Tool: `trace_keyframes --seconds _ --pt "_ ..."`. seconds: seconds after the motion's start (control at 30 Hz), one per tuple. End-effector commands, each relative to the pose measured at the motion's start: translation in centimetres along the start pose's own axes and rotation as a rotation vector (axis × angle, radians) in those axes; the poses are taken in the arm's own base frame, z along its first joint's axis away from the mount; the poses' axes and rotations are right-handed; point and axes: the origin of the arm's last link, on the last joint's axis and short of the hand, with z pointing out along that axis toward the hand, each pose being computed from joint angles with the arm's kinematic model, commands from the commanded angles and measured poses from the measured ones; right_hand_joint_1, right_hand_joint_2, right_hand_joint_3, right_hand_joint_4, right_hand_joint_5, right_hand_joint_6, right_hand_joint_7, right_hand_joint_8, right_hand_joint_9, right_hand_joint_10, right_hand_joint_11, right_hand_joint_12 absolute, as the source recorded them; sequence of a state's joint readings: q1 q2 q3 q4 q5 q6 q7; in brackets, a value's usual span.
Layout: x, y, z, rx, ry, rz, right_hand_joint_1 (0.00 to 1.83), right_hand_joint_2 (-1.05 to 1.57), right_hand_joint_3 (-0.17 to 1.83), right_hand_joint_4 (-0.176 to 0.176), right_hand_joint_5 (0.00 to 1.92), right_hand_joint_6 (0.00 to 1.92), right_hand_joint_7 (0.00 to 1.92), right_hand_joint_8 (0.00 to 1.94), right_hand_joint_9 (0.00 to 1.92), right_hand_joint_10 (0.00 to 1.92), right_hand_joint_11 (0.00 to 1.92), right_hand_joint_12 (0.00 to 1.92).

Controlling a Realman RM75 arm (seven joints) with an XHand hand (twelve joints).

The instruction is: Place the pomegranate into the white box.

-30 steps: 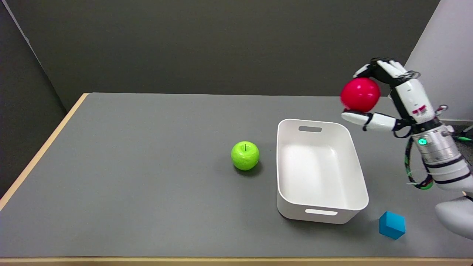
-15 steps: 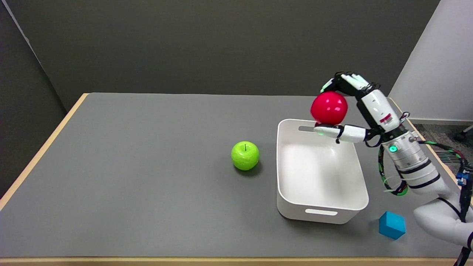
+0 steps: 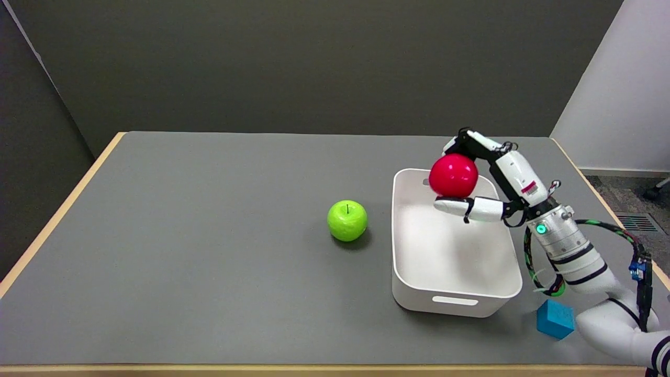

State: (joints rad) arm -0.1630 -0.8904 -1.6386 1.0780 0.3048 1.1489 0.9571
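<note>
So the right hand has the pomegranate cradled between a thumb underneath and the fingers curled over the top. It's a pinch near the fingertips, not a full wrap, and the fruit is up in the air over the far end of the white box, roughly above the far handle slot. It isn't touching the box floor yet as far as I can tell.

The box sits on the right half of the table, nearer the front edge than the back. A green apple is just beside its left wall, not touching. A blue cube sits by the box's front right corner, close to the table's front edge.

About the pomegranate itself: it's a glossy, very smooth red ball, so my guess is it's a hard plastic prop, light and stiff rather than squishy. The shine says slippery to me, and being round it'll roll the moment it's let go. The top-and-bottom hold across its widest part looks like the right call, since there's only a small crown to hook onto. I'd lower it close to the box floor before spreading the fingers, otherwise it could bounce or roll against a wall. Nothing fragile here, I'd say, and the box walls are tall enough to keep it in.
</note>
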Motion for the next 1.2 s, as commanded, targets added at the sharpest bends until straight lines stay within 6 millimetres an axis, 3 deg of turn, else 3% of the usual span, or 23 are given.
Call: trace_keyframes --seconds 0.03,0.07,0.1,0.17,0.2,0.27,0.37,0.77,0.87,1.2 --pt "-1.6 0.8 -4.4 -0.131 0.038 0.145 0.75 0.98 0.59 0.112 0.58 1.37 0.71 0.92 0.63 1.22 0.48 1.64" --pt "-1.5 0.9 -4.5 -0.138 0.047 0.181 0.66 0.82 0.84 0.079 0.54 1.2 0.69 0.88 0.61 1.2 0.46 1.62" --pt "-1.5 1.0 -4.6 -0.14 0.05 0.201 0.56 0.75 0.9 0.075 0.47 1.01 0.6 0.73 0.51 1.1 0.36 1.52" --pt "-1.5 1.0 -4.7 -0.14 0.053 0.24 0.38 0.69 0.9 0.084 0.34 0.69 0.4 0.45 0.29 0.85 0.15 1.29" --pt "-1.5 1.0 -4.7 -0.138 0.055 0.246 0.3 0.66 0.96 0.083 0.3 0.6 0.33 0.42 0.22 0.75 0.08 1.19" --pt "-1.5 1.0 -4.8 -0.137 0.055 0.247 0.3 0.68 0.87 0.082 0.26 0.51 0.27 0.35 0.15 0.68 0.02 1.17" --pt "-1.4 1.0 -4.9 -0.135 0.056 0.245 0.25 0.63 0.96 0.08 0.22 0.5 0.22 0.35 0.11 0.66 0.0 1.12" --pt "-0.7 0.9 -4.4 -0.113 0.071 0.236 0.27 0.6 0.97 0.087 0.2 0.5 0.17 0.35 0.03 0.62 0.0 1.01" --pt "0.4 1.0 -3.9 -0.091 0.112 0.222 0.28 0.65 0.81 0.094 0.22 0.43 0.16 0.26 0.01 0.56 0.0 0.95" --pt "6.9 2.0 -2.9 -0.034 0.305 0.1 0.27 0.65 0.81 0.091 0.22 0.41 0.16 0.25 0.0 0.53 0.0 0.86"
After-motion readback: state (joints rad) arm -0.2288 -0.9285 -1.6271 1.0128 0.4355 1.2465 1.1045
